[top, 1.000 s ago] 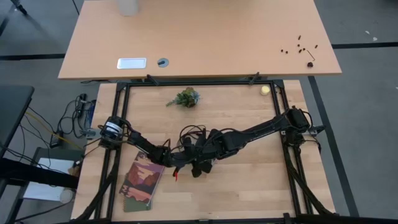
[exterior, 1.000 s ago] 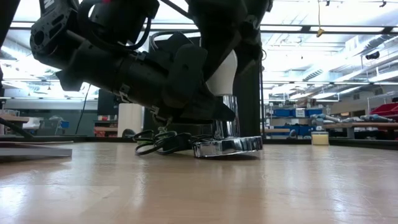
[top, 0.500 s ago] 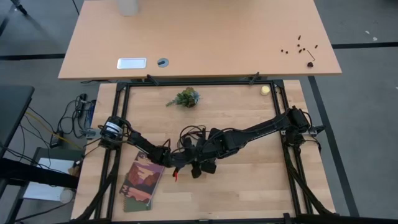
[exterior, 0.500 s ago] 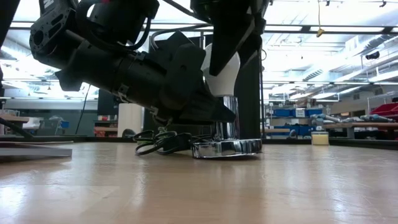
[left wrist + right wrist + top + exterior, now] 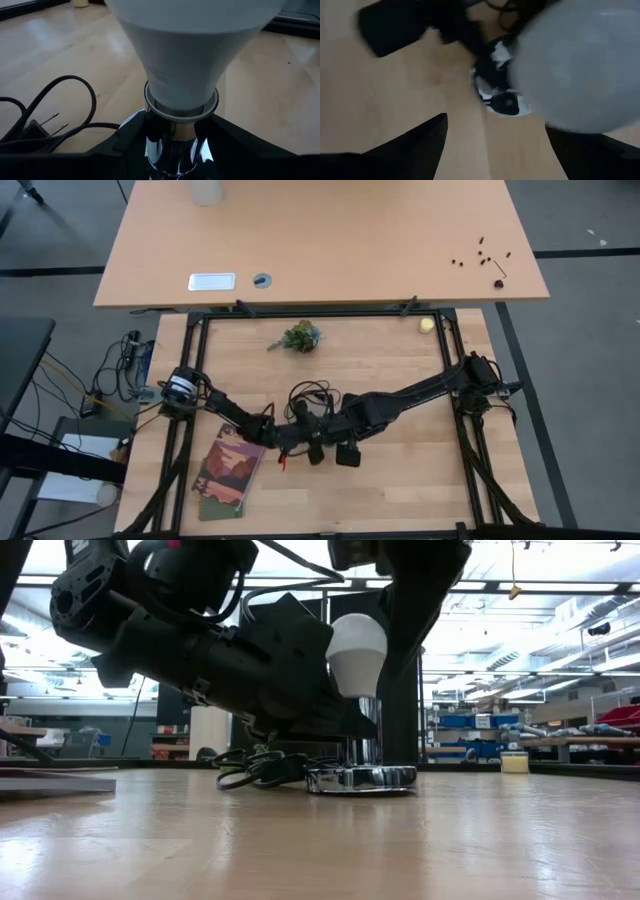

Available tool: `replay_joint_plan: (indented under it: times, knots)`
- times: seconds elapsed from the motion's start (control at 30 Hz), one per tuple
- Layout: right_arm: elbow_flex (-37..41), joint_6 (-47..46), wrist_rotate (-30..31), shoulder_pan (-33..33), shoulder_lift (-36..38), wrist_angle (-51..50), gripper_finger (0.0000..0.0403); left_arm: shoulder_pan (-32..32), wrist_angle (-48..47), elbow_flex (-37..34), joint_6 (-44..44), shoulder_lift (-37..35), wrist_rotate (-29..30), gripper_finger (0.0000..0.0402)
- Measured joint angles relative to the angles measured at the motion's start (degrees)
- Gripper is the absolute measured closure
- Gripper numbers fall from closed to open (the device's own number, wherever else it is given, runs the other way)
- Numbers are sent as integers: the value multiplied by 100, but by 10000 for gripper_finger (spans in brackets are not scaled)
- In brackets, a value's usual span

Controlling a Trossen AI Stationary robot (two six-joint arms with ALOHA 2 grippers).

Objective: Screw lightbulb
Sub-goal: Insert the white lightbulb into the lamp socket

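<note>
I see the small white frosted pear-shaped lightbulb (image 5: 357, 653) standing upright in the chrome socket stem (image 5: 365, 732) that rises from the flat round silver base disc (image 5: 362, 778) on the wooden surface (image 5: 320, 840). The left jaws (image 5: 175, 142) are closed narrowly on that chrome stem, just under the bulb's neck; the bulb itself sits above them, not between them. The right jaws (image 5: 495, 145) stand wide and hold nothing; from the right wrist view the bulb's dome lies off to the right, by the right-hand finger, not between the two dark fingers (image 5: 407, 145). In the low view the right arm hangs just above and beside the bulb. A coiled black cord (image 5: 258, 768) lies beside the disc, behind the left jaws.
</note>
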State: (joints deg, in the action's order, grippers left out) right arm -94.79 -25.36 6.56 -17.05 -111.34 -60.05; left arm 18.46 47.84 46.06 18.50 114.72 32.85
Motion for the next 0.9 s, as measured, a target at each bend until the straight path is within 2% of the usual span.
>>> replay_joint_plan:
  times: [0.27,0.4,0.53,0.6,0.77,0.9]
  knots:
    - [-2,-120,89,-125,3,-468,59,2,-17,0,-4,0,-15,213]
    - [-2,-619,-75,-223,86,-851,59,4,-43,0,-7,0,-38,213]
    - [-2,-1173,-119,-695,160,-848,59,9,-112,4,-7,0,-39,213]
    - [24,-1368,297,-1000,171,-681,59,9,-121,4,-7,0,-36,213]
    - [475,-1915,2047,-1671,174,167,59,17,-129,4,-5,0,-41,213]
    - [1141,-2250,2884,-2045,176,843,59,64,-136,4,-15,0,-39,213]
